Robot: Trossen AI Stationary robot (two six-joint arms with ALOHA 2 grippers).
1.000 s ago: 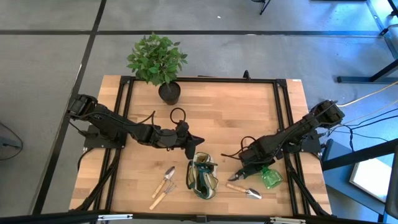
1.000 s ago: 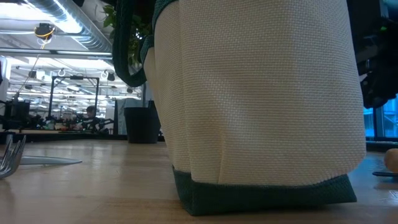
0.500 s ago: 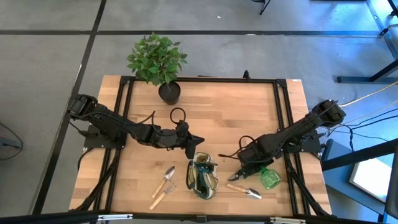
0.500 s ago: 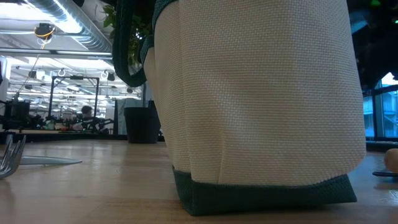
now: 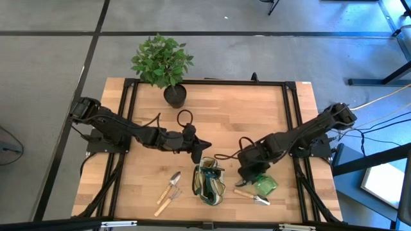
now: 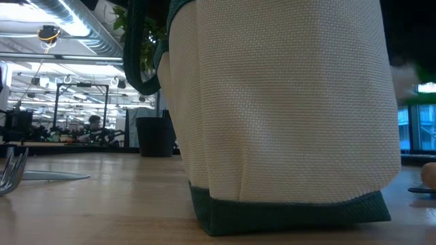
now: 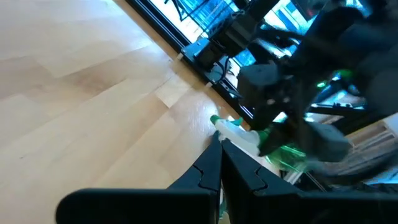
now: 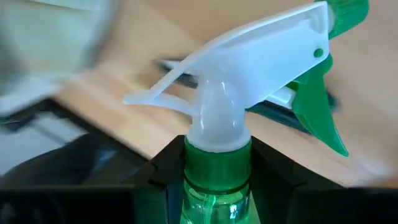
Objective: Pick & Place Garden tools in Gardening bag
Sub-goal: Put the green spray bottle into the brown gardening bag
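Green translucent spray bottle with white trigger (image 8: 249,93) clamped at neck in right gripper (image 5: 252,172), lower right of high view. Olive-and-tan fabric gardening bag (image 5: 210,181) lies just left of it; bottle's long axis along gripper. Left gripper (image 5: 200,149) closed, empty, above bag.

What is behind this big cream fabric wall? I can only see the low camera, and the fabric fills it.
Observer: That wall is the gardening bag. From above, the right tool sits just right of it, clamped on the neck of a green spray bottle.
Operator: And the other arm?
Observer: The left tool hangs shut and empty by the bag's far side.
Operator: Which things aren't in the bag yet?
Observer: A trowel and a fork lie left of the bag, and a second trowel lies to its right.
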